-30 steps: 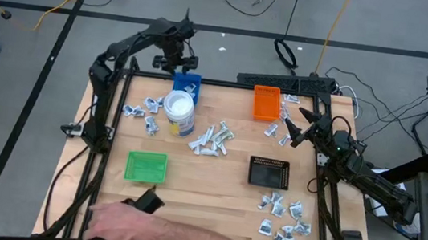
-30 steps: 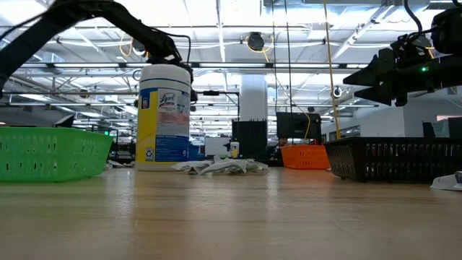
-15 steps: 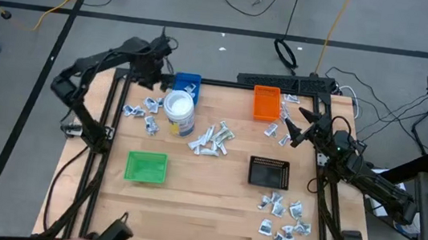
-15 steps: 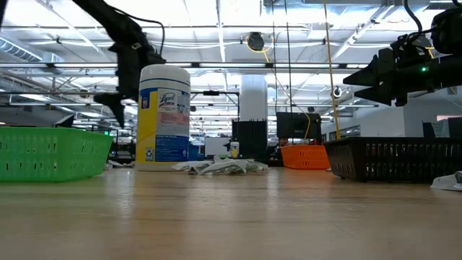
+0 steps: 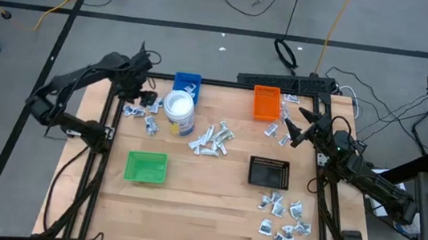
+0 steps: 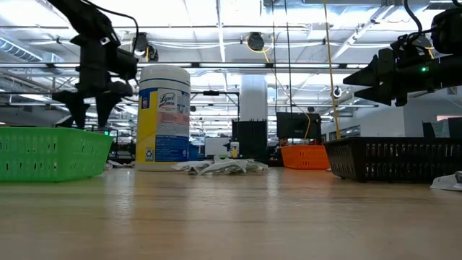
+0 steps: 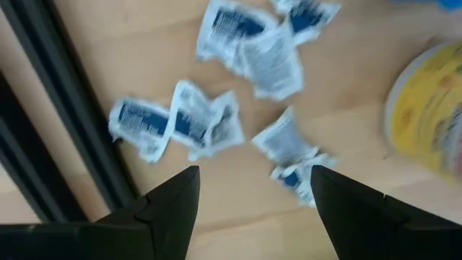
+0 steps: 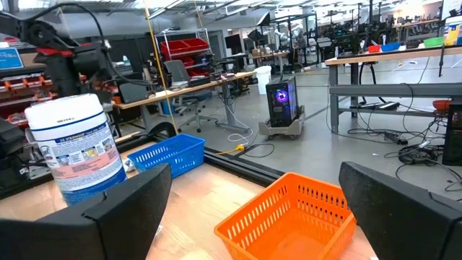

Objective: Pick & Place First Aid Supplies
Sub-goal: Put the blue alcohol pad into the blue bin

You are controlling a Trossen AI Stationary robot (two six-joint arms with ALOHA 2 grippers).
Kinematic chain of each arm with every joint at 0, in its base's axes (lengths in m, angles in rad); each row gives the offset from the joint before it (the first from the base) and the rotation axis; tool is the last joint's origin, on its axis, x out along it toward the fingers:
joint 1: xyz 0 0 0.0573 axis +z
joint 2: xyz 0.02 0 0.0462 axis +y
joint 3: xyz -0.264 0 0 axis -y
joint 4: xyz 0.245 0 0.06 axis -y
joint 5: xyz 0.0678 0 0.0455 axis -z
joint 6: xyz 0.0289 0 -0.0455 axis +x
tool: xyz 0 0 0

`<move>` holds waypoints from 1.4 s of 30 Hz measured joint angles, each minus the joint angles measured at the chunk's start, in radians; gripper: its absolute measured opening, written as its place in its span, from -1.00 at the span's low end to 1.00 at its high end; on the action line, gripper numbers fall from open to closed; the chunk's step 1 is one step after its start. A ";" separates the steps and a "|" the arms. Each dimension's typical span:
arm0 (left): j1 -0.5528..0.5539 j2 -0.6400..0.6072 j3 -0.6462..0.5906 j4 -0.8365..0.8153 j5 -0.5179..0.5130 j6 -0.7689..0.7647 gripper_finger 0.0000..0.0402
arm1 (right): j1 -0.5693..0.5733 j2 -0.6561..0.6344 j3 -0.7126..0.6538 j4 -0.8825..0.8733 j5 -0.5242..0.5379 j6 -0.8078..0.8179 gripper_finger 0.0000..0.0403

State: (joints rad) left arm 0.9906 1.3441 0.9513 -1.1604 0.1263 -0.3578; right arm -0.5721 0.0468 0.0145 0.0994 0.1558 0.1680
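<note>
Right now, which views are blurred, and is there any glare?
Left wrist view: the packets and tub are smeared with blur. Low view: bright ceiling lights behind, the left gripper shows as a silhouette. High view: sharp and evenly lit.

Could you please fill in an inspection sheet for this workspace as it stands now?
Surface: wooden table in a dark frame, no spills seen.
Job's things: first aid packets in four loose groups: far left, middle, beside the orange tray, near right.
Clutter: white wipes tub upright beside the blue tray; orange tray, green tray, black tray.
Hands: left hand open above the far-left packets, holding nothing; right hand open, raised by the orange tray, empty.
Cables: several on the floor beyond the table.
Surroundings: workshop benches and a chair in the right wrist view; no person seen.
</note>
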 joint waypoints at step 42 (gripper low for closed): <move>-0.082 0.272 -0.042 0.042 -0.231 -0.020 -0.75 | 0.000 0.000 0.000 0.000 0.000 0.000 0.95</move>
State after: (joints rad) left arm 0.9085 1.6161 0.9092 -1.1183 -0.1047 -0.3782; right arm -0.5722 0.0469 0.0145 0.0996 0.1558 0.1680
